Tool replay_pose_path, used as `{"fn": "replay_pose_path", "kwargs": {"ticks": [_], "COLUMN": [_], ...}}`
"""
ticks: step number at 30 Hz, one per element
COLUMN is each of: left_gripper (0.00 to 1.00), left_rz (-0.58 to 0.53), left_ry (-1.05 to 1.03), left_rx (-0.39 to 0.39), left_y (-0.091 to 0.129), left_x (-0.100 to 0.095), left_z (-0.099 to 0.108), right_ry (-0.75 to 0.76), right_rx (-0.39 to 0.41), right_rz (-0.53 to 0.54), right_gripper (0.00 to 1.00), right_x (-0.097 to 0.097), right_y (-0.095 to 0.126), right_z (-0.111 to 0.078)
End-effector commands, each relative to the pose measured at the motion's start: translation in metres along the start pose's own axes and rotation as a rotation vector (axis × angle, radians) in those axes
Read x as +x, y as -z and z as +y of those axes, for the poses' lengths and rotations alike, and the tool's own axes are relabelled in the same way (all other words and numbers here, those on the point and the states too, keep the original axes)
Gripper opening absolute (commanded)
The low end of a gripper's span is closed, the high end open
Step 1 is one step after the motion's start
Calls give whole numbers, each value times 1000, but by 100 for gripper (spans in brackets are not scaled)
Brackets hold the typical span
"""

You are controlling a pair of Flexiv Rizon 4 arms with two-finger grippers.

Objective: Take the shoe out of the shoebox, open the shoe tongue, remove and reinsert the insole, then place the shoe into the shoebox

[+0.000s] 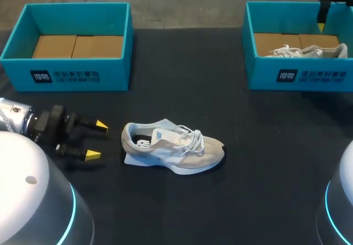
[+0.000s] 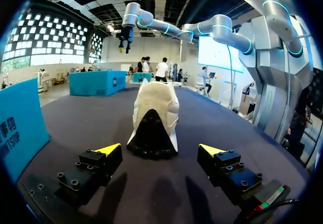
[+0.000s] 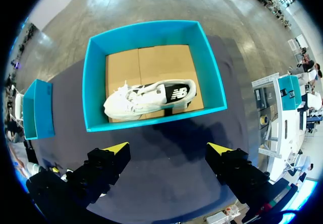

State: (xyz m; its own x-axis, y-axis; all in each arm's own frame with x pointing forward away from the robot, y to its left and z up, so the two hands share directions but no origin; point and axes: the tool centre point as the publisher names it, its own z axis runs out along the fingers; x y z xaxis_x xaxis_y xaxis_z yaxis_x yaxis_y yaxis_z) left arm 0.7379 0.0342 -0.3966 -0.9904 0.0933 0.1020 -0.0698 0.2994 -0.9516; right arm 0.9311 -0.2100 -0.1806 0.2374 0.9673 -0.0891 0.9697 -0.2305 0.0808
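A beige and white sneaker point(image 1: 172, 148) lies on its sole on the dark table, toe to the right, with its laces loose. My left gripper point(image 1: 95, 140) is open just left of its heel, not touching it. In the left wrist view the sneaker's heel point(image 2: 153, 120) stands a short way ahead of the open left gripper point(image 2: 160, 149). A second sneaker point(image 1: 309, 51) lies in the right teal shoebox point(image 1: 248, 63). My right gripper point(image 1: 322, 24) hangs high over that box. In the right wrist view the right gripper point(image 3: 169, 147) is open and empty above the boxed sneaker point(image 3: 149, 99).
An empty teal shoebox point(image 1: 16, 41) with a cardboard floor stands at the back left. The right shoebox point(image 3: 151, 30) sits at the back right corner. The sneaker and my left gripper are the only things on the black cloth point(image 1: 182, 90) between and in front of the boxes.
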Motion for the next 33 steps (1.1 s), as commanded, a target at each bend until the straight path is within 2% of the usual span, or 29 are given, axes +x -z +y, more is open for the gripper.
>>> {"fn": "replay_pose_path", "kwargs": {"ticks": [1, 14, 33], "left_gripper": [100, 100, 100], "left_rz": [24, -19, -42], "left_ry": [-2, -29, -47], "left_rx": [13, 6, 23], "left_y": [1, -14, -45], "left_x": [-5, 0, -9], "left_z": [4, -2, -6], "right_ry": [0, 0, 0], "right_rx": [0, 0, 0], "right_rz": [-1, -1, -1], "right_gripper": [100, 100, 100], "right_x": [0, 0, 0], "right_y": [0, 0, 0], "right_z": [0, 0, 0]}}
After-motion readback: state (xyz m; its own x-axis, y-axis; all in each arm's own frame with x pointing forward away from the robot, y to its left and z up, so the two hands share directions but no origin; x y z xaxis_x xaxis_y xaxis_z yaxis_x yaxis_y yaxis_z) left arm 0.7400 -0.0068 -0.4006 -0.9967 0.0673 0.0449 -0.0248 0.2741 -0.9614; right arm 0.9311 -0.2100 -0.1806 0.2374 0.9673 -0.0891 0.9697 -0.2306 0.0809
